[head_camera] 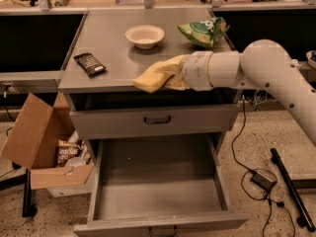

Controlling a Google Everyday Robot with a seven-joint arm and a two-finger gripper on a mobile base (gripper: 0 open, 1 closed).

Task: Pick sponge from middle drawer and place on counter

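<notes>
The yellow sponge (152, 76) is held in my gripper (170, 76), which is shut on it at the front edge of the counter (111, 51), just above its surface. The white arm reaches in from the right. The middle drawer (158, 194) is pulled wide open below, and its grey floor is bare. The sponge hides most of the gripper.
On the counter are a cream bowl (144, 35), a green snack bag (202, 31) and a dark snack bar (89, 63). The drawer front above (157, 119) is closed. A cardboard box (34, 137) stands left of the cabinet. Cables (261, 179) and a black bar (291, 189) lie on the floor to the right.
</notes>
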